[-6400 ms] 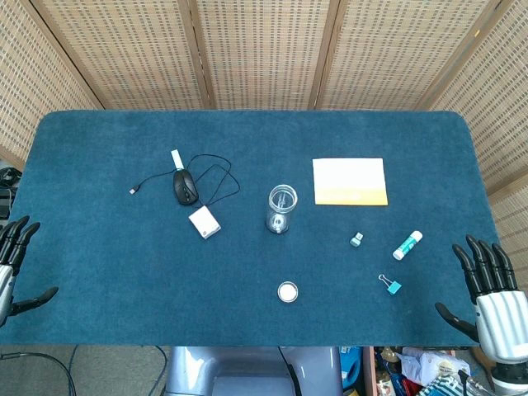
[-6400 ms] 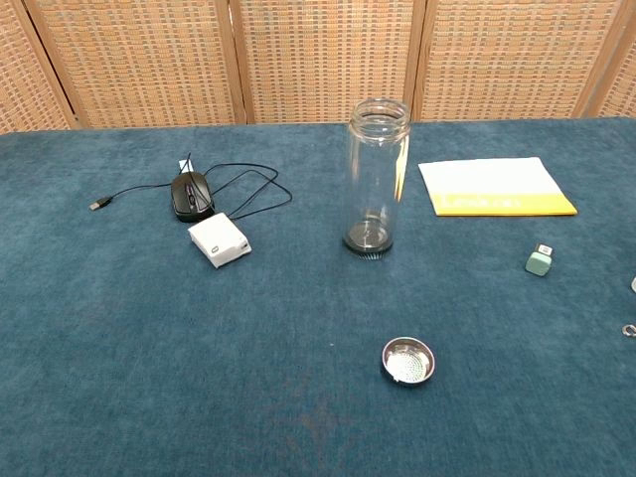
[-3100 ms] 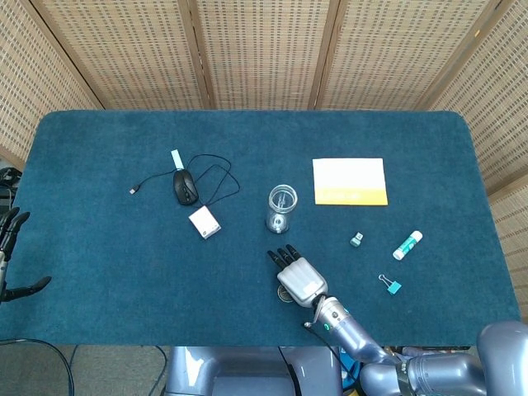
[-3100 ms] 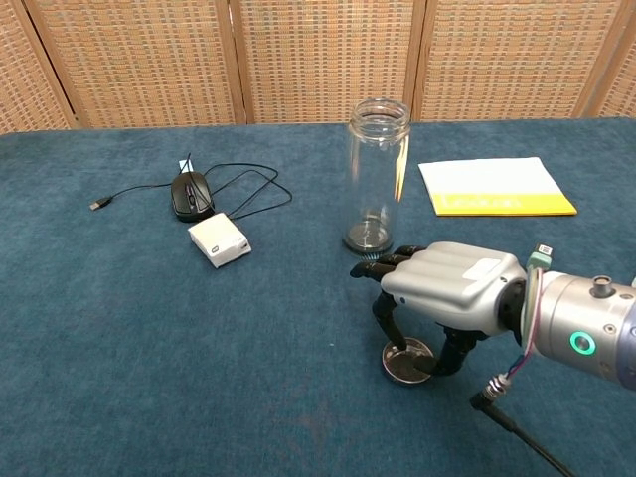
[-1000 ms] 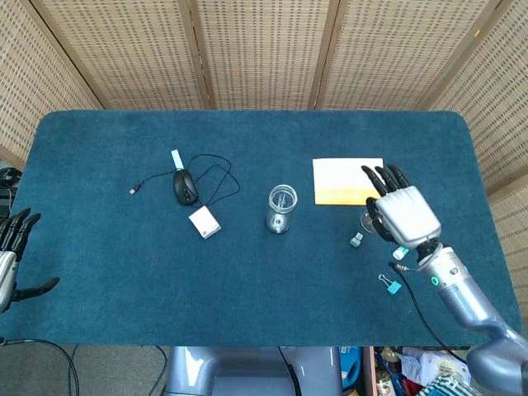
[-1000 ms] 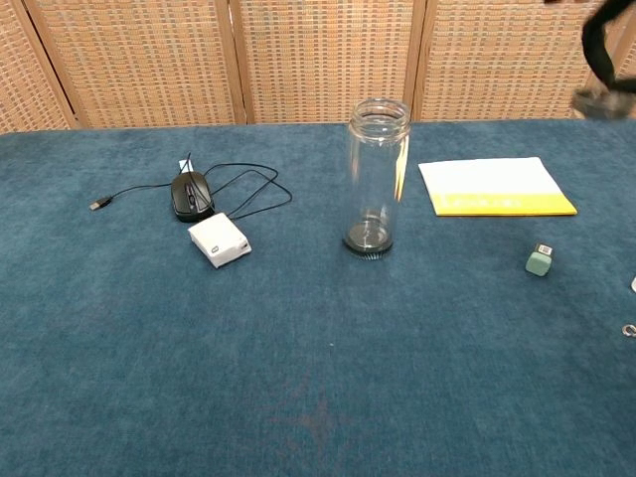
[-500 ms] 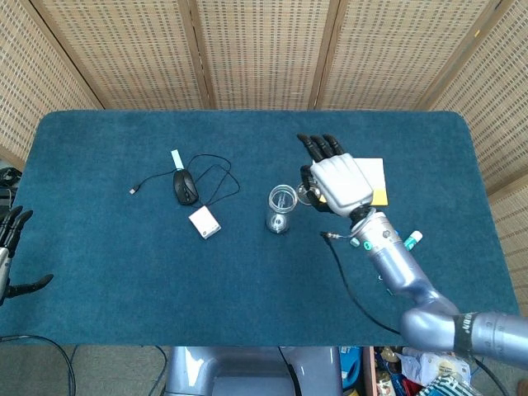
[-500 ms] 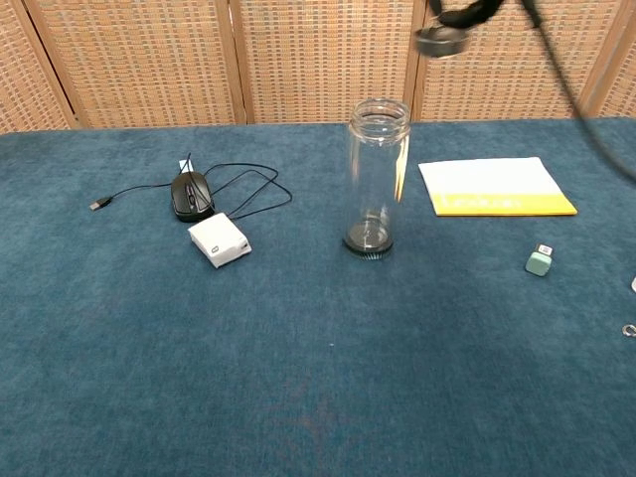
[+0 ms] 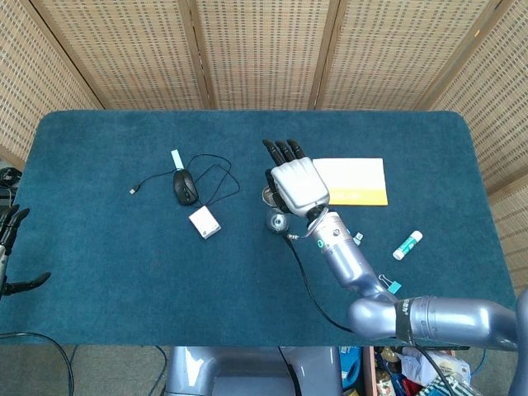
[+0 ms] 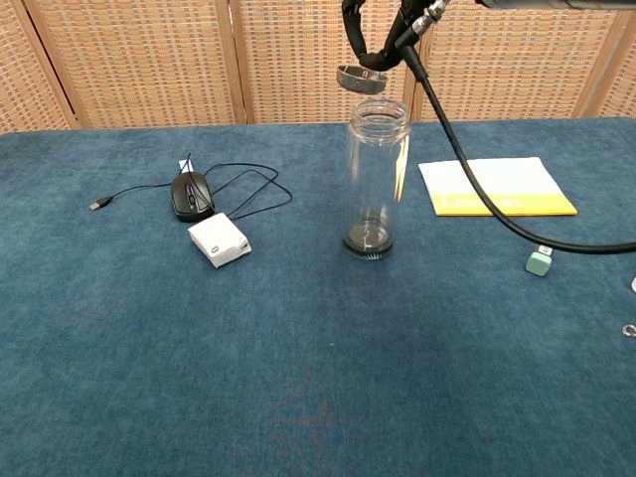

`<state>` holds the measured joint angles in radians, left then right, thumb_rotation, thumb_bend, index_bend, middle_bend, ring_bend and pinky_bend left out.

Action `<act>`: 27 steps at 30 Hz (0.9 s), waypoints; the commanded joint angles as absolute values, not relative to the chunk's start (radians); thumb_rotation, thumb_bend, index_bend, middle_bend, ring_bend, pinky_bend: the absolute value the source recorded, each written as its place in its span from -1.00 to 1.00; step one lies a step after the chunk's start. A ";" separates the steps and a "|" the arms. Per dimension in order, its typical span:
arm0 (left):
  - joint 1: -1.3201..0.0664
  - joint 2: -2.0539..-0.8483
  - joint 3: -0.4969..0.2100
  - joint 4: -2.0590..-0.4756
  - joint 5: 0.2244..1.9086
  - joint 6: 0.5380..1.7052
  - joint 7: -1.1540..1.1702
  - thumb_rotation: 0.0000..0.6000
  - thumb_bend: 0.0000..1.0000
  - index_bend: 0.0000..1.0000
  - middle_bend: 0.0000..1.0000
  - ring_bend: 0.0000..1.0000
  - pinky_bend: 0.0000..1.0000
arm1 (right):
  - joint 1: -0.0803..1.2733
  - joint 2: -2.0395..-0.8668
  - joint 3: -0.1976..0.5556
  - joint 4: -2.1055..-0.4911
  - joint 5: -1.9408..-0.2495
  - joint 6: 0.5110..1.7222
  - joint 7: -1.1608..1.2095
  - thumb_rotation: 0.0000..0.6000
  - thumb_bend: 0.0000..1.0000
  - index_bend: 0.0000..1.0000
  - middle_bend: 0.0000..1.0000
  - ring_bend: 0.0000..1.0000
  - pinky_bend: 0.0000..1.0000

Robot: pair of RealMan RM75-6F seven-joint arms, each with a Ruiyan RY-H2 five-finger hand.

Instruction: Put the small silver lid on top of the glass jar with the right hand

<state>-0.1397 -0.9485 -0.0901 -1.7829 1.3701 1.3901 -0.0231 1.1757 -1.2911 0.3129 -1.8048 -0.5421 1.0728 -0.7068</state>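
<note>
The tall clear glass jar (image 10: 377, 179) stands upright mid-table with its mouth uncovered. My right hand (image 9: 295, 181) hovers over it, hiding most of the jar (image 9: 275, 221) in the head view. That hand pinches the small silver lid (image 10: 362, 79), which hangs just above the jar's rim and slightly to its left, apart from it. In the chest view dark fingers (image 10: 370, 35), the lid and a black cable show at the top edge. My left hand (image 9: 11, 256) hangs off the table's left edge with its fingers apart, holding nothing.
A black mouse (image 9: 185, 186) with its cord and a white box (image 9: 205, 223) lie left of the jar. A yellow-edged notepad (image 9: 356, 180) lies to the right, with a small green cube (image 10: 540, 260), a glue stick (image 9: 407, 244) and a blue binder clip (image 9: 389, 285) nearer the front right.
My right hand has carried the lid leftward, from right of the jar to directly above its mouth, and lower. The left hand has shifted slightly left.
</note>
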 commanded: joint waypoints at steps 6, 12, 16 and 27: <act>-0.147 -0.953 -0.094 -1.776 1.353 1.376 -0.018 1.00 -0.77 -1.00 -1.00 -1.00 -1.00 | 1.199 -1.306 0.297 -1.763 -0.493 1.059 -0.737 1.00 0.18 0.42 -0.89 -1.00 -1.00; -0.153 -0.959 -0.094 -1.774 1.345 1.365 -0.006 1.00 -0.77 -1.00 -1.00 -1.00 -1.00 | 1.204 -1.308 0.299 -1.761 -0.490 1.060 -0.736 1.00 0.18 0.42 -0.88 -1.00 -1.00; -0.152 -0.959 -0.095 -1.774 1.343 1.367 -0.007 1.00 -0.77 -1.00 -1.00 -1.00 -1.00 | 1.203 -1.312 0.293 -1.752 -0.489 1.067 -0.737 1.00 0.18 0.43 -0.88 -1.00 -1.00; -0.154 -0.959 -0.096 -1.770 1.343 1.365 -0.012 1.00 -0.77 -1.00 -1.00 -1.00 -1.00 | 1.195 -1.328 0.282 -1.735 -0.481 1.084 -0.734 1.00 0.18 0.43 -0.88 -1.00 -1.00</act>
<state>-0.1542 -0.9587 -0.0955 -1.7705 1.3427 1.3645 -0.0116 1.1953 -1.3273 0.2820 -1.7359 -0.4816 1.0830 -0.7338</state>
